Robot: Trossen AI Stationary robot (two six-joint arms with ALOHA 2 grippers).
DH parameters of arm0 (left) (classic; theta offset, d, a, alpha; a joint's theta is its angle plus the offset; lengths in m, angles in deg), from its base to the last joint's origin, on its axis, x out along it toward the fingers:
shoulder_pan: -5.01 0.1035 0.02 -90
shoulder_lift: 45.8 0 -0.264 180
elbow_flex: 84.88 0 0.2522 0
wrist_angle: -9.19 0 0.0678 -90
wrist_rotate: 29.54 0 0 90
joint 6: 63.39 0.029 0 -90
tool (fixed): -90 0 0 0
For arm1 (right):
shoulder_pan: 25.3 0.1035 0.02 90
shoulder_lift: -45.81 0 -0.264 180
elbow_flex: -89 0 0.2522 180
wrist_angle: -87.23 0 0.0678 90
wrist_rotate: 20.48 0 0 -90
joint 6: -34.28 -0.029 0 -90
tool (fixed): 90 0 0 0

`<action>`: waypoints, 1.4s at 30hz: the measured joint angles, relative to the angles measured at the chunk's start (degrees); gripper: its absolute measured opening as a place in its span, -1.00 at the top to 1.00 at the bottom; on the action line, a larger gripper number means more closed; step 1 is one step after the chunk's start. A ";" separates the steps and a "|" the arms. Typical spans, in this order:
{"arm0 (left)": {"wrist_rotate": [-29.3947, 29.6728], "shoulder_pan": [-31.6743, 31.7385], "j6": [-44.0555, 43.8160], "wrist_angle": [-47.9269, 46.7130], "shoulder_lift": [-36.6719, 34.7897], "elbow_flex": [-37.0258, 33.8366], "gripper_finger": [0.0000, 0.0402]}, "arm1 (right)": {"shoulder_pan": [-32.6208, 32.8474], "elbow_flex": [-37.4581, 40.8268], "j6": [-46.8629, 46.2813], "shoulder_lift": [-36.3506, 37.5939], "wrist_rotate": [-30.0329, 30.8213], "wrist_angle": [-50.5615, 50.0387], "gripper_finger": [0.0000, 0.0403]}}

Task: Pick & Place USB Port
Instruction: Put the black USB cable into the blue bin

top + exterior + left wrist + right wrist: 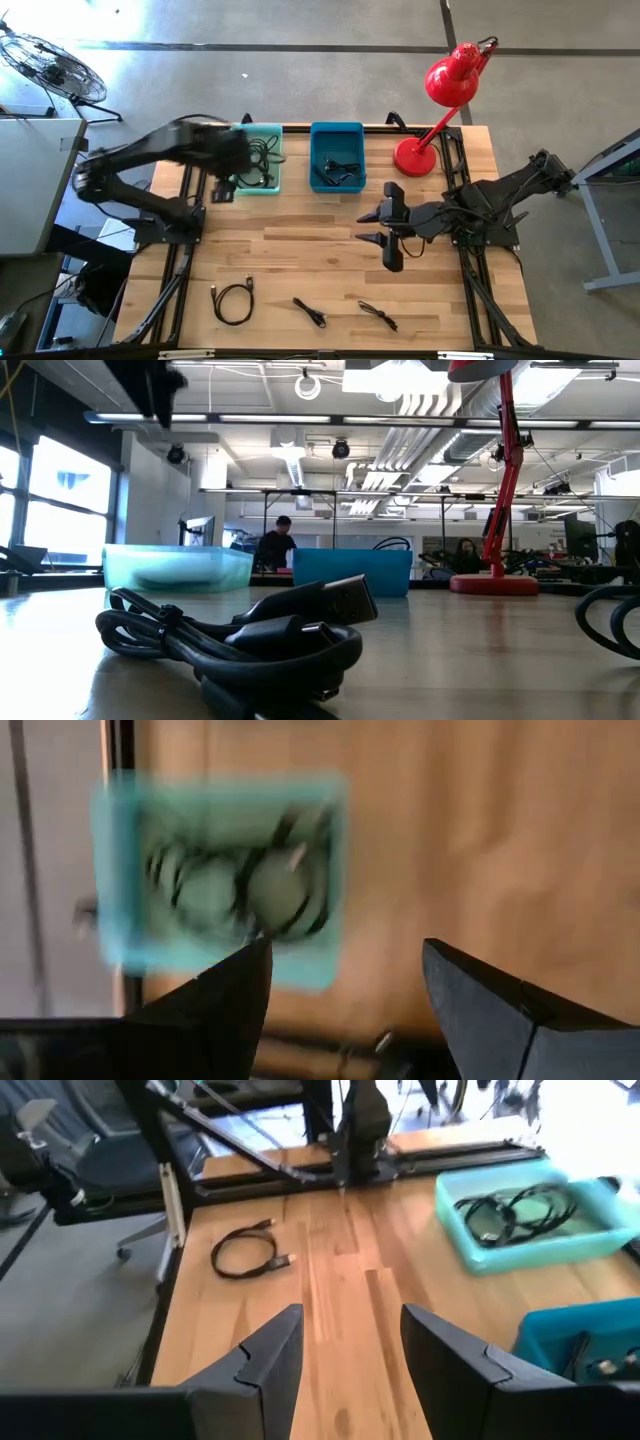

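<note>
2 dark, near-black arms are shown, each built from slender jointed links. The left arm (pixel 140 165) is mounted on a black base frame; the right arm (pixel 500 195) carries bundled black cabling along its links. Each arm is terminated by 2 matte black fingers (pixel 262 1352) of wedge shape, with angular, faceted outer faces (pixel 480 1005).

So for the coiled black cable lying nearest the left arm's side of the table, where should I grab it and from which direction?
Take the coiled black cable from straight above, pinching across one strand of the loop rather than the connector ends. It lies flat on the table as an open ring with bare wood inside and around it, so fingers can straddle one strand. The left end effector, open over the teal bin, is probably the closer one.
</note>
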 joint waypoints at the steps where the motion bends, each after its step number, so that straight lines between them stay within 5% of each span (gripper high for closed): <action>1: -1.61 -2.60 -1.49 1.23 -1.72 1.04 -0.26 | 0.00 0.00 -0.57 0.00 -0.77 -0.53 0.20; 6: -3.99 -15.53 -9.03 12.49 -9.96 1.75 -0.26 | 0.01 0.00 -6.09 -0.68 -7.45 -9.01 0.20; 11: 4.09 -26.34 -13.07 20.10 -14.33 -0.64 -0.26 | 2.81 0.02 -18.17 -5.46 -16.57 -23.42 0.24; 15: 10.41 -31.25 -13.28 20.04 -14.38 -3.00 -0.26 | 5.85 0.04 -21.63 -10.93 -24.44 -25.64 0.33; 20: 11.89 -32.22 -13.71 20.20 -12.89 -7.43 -0.26 | 7.60 0.07 -23.88 -15.41 -29.89 -21.59 0.39; 27: 10.13 -32.20 -13.42 24.40 -9.98 -13.27 -0.26 | 9.68 0.04 -26.18 -18.75 -29.36 -14.86 0.34; 36: 0.94 -32.22 -13.07 26.29 -8.13 -16.42 -0.26 | 10.67 0.04 -37.16 -24.35 -26.09 -9.88 0.02; 42: -0.09 -32.22 -13.26 27.47 -8.15 -18.35 -0.26 | 11.49 0.04 -37.09 -29.36 -26.90 -11.42 -0.14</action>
